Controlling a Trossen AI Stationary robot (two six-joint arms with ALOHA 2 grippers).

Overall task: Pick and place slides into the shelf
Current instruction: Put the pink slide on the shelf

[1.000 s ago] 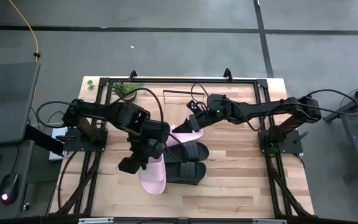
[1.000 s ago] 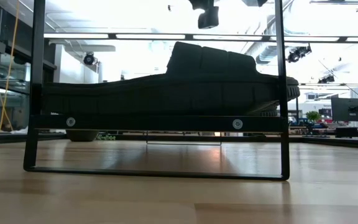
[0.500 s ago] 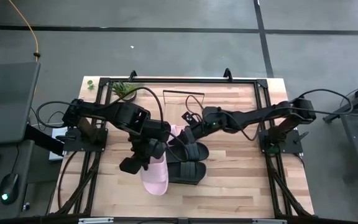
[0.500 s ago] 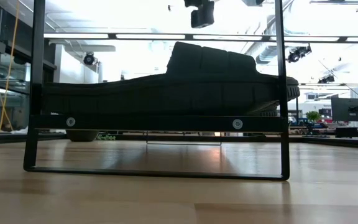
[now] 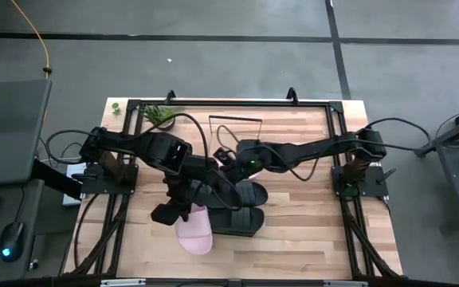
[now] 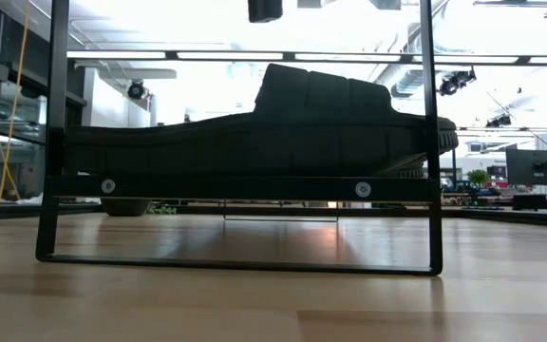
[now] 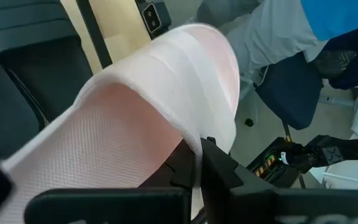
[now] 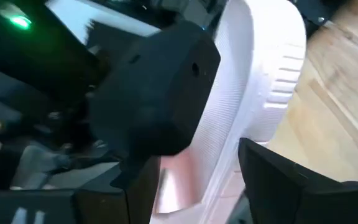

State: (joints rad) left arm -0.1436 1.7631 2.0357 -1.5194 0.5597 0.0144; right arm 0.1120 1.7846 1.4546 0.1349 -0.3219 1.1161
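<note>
My left gripper [image 5: 183, 195] is shut on a pale pink slide [image 5: 194, 233], whose free end points to the table's near edge. My right gripper [image 5: 228, 162] reaches in from the right, close beside the left wrist, and is part open around the same pink slide [image 8: 235, 118]; the arms hide part of that slide in the high view. Two black slides [image 5: 245, 194] [image 5: 241, 219] lie side by side at mid-table. In the low view one black slide [image 6: 273, 133] rests sole down on the shelf [image 6: 235, 187], whose black frame stands on the tabletop. My left gripper pinches the pink slide [image 7: 166, 93] between its fingers [image 7: 219, 165], at a thin pale edge [image 7: 194, 146] below the arched part. The fingers come from above. The slide sticks out from the hold toward the near edge; whether it is clear of the table does not show. My right gripper has the pink slide's ribbed side wall [image 8: 272, 93] between its two fingers [image 8: 278, 180], coming in from the table's right. The slide stands on edge there, right against the left arm's dark housing [image 8: 154, 93].
A small plant [image 5: 159, 115] and a thin wire frame [image 5: 235, 119] stand near the far edge. Black rails [image 5: 337, 127] run along the table's sides. A person in blue and grey [image 7: 278, 31] sits beyond the table. Bare wood lies right of the black slides.
My right gripper has moved toward the table's left, from beside the black slides to close against my left wrist. A second pink slide, visible from above a second ago, is now hidden under the arms. My left gripper has kept its hold.
</note>
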